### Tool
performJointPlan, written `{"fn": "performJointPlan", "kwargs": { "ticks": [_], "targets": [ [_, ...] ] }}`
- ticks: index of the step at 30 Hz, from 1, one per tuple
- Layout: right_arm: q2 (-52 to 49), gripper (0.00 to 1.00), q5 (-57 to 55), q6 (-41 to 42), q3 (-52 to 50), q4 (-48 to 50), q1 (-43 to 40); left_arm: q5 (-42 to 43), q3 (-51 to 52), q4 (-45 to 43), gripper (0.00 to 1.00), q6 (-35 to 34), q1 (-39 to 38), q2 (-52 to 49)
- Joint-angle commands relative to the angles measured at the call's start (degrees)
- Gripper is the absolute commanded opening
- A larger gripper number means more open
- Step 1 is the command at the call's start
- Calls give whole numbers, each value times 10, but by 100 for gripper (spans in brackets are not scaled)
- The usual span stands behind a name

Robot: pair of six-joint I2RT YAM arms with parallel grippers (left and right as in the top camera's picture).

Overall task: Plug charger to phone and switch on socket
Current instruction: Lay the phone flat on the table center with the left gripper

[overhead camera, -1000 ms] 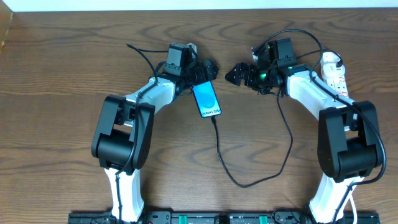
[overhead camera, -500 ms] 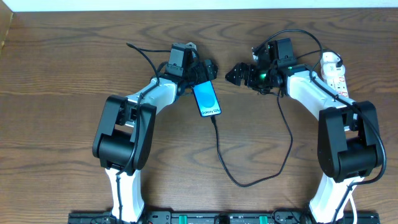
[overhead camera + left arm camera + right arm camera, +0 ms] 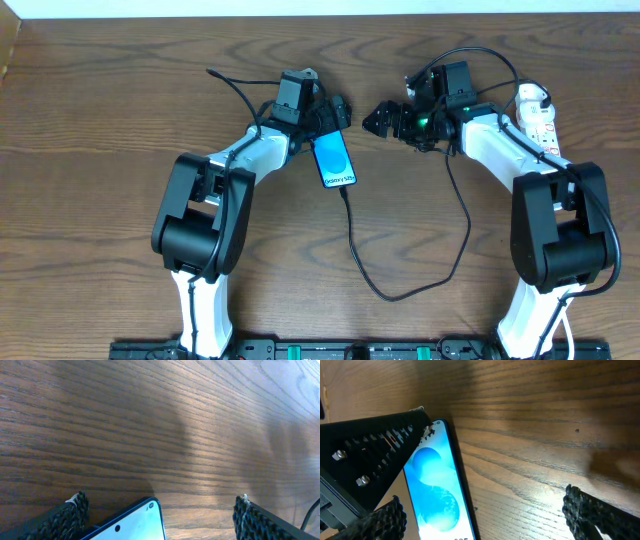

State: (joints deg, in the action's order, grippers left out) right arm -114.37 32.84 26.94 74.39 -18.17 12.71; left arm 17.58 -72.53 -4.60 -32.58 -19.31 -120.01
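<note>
**Phone** [image 3: 334,160]: lies flat on the desk [image 3: 100,120], face up, blue screen lit. It is slightly askew.

**Left pincer** [image 3: 160,502]: at the phone's upper end with jaws spread wide. In the wrist view the phone's top corner lies between the two fingers. One finger is close beside the phone's edge, and contact cannot be confirmed. Nothing is clamped.

**Right pincer** [image 3: 377,116]: just off the phone's upper end, on the right arm's side, pointing toward the phone. Its jaws are fully apart and hold nothing. It is clear of the phone.

**Charger** [image 3: 352,245]: the black cable meets the phone's lower edge, drops away from it in a loop across the desk, then climbs back along the right arm. Whether the tip is fully seated cannot be told.

**Socket** [image 3: 538,118]: a white strip well away from the phone, past the right arm and partly hidden by it. The switch position is not legible.
</note>
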Motion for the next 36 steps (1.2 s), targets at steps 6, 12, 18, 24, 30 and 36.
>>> {"fn": "performJointPlan", "kwargs": {
  "ticks": [6, 12, 18, 24, 30, 36],
  "targets": [
    [-8, 99, -3, 5, -4, 0, 1, -3, 22, 27, 95, -20, -24, -36],
    [-8, 99, -3, 5, -4, 0, 1, -21, 22, 19, 95, -19, -24, -36],
    [-8, 99, -3, 5, -4, -5, 1, -74, 22, -5, 99, -19, -23, -36],
    [-8, 99, -3, 5, -4, -5, 1, -99, 22, -11, 98, -19, -23, -36],
    [-8, 99, -3, 5, -4, -5, 1, -127, 22, -20, 98, -19, -23, -36],
    [-8, 99, -3, 5, -4, -5, 1, -127, 22, -20, 98, -19, -23, -36]
  ]
}}
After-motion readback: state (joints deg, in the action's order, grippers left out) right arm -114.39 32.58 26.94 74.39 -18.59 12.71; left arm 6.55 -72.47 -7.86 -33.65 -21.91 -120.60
